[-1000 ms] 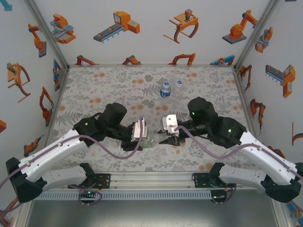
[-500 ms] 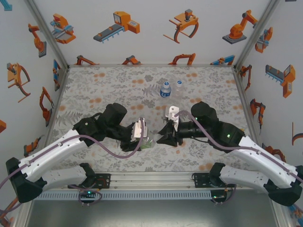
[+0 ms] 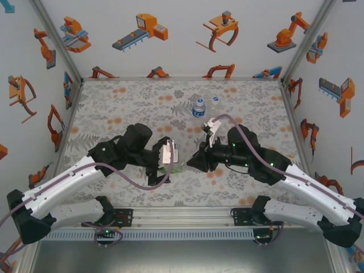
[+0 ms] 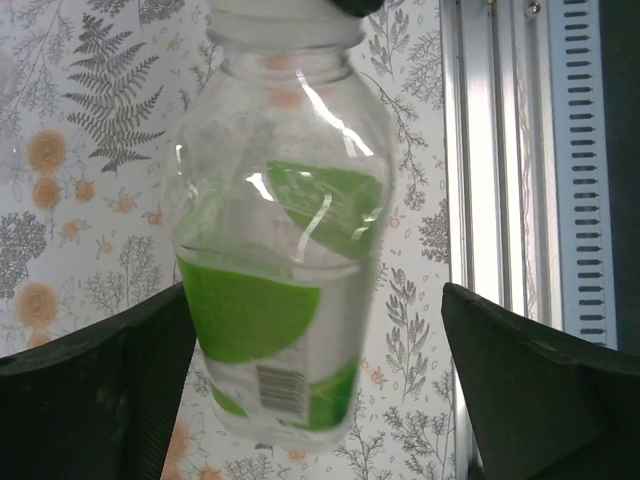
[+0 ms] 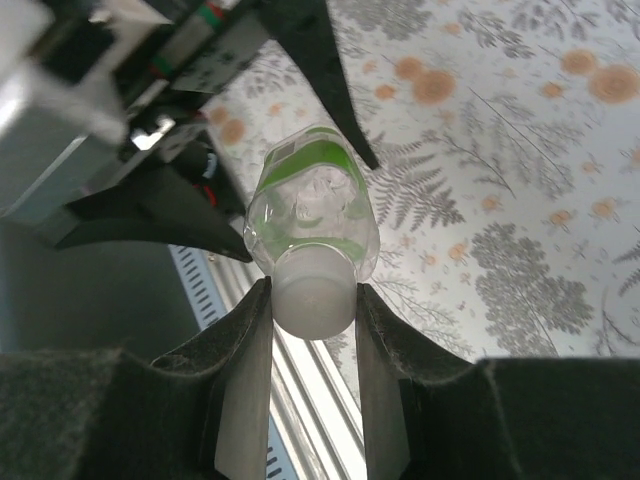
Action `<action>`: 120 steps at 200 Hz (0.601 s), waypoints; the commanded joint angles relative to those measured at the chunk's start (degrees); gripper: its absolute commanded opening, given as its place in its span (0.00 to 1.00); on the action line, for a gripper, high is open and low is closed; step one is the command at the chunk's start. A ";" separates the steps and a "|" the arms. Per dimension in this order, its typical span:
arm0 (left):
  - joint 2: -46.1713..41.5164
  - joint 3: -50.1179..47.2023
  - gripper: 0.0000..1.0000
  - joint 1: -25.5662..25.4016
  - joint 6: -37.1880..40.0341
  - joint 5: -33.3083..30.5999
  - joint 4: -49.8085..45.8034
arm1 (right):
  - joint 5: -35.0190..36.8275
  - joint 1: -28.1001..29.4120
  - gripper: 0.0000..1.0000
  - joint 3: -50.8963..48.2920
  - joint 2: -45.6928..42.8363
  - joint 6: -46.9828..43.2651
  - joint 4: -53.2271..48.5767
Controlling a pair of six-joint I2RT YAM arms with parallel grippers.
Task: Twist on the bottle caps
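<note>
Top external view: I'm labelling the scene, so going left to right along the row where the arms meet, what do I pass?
From the left: left hand, open → green-label bottle → right hand, shut on that bottle's white cap. Farther back: blue-label bottle → plain bottle.

centre: left gripper [image 3: 172, 165] and right gripper [image 5: 312, 300] meet head-on at green-label bottle [image 4: 275, 260], no passage between | right fingers clamp cap [image 5: 313, 290]; left jaws spread, gap beside bottle | back-centre: blue-label bottle [image 3: 198, 108], plain bottle [image 3: 215, 104] just behind right wrist | free: table [image 3: 114, 108] back corners | limits: walls [image 3: 170, 51], rail [image 3: 182, 216]
</note>
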 commanded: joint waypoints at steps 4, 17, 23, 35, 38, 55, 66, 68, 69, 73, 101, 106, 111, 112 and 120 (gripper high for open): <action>-2.03 1.29 0.97 -0.21 -0.05 -4.59 -0.68 | 8.42 0.08 0.00 4.52 2.87 0.60 -4.74; -3.14 0.48 0.97 -0.23 -0.99 -9.14 -0.47 | 11.18 -0.11 0.00 6.79 5.38 -0.61 -6.80; -3.67 -0.14 0.97 -0.23 -1.66 -11.60 -0.31 | 12.19 -0.37 0.00 7.88 6.67 -1.00 -7.79; -4.81 -1.27 0.97 -0.12 -2.40 -15.51 -0.28 | 13.46 -1.14 0.00 10.42 9.72 -1.87 -9.66; -5.09 -1.54 0.97 -0.14 -2.58 -16.52 -0.31 | 13.72 -1.33 0.00 11.12 10.45 -2.10 -10.16; -6.96 -3.09 0.97 -0.01 -3.55 -20.56 -0.46 | 14.74 -3.23 0.00 15.35 15.63 -3.03 -13.21; -8.15 -3.86 0.97 0.10 -3.69 -21.96 -1.15 | 14.39 -4.82 0.00 18.71 19.26 -3.86 -15.40; -8.44 -4.04 0.97 0.11 -3.75 -22.21 -1.26 | 14.30 -5.17 0.00 19.32 20.04 -4.04 -15.75; -8.56 -4.11 0.97 0.12 -3.81 -22.28 -1.32 | 14.23 -5.33 0.00 19.64 20.36 -4.17 -15.90; -9.02 -4.38 0.97 0.13 -3.85 -22.66 -1.58 | 14.02 -6.01 0.00 20.91 21.85 -4.47 -16.63; -12.44 -6.19 0.97 0.21 -4.54 -24.26 -4.08 | 12.66 -9.87 0.00 30.27 31.92 -8.22 -21.15; -13.18 -6.57 0.97 0.28 -4.57 -24.37 -4.44 | 12.98 -10.41 0.00 32.26 33.81 -9.07 -22.24; -14.01 -7.02 0.97 0.25 -4.66 -24.50 -4.66 | 13.78 -10.94 0.00 34.42 35.91 -9.58 -23.55; -14.16 -7.09 0.97 0.28 -4.65 -24.52 -4.69 | 13.97 -11.07 0.00 34.97 36.38 -9.67 -23.89; -15.45 -7.85 0.97 0.30 -4.85 -24.64 -4.75 | 15.31 -11.82 0.00 38.71 39.68 -10.67 -26.31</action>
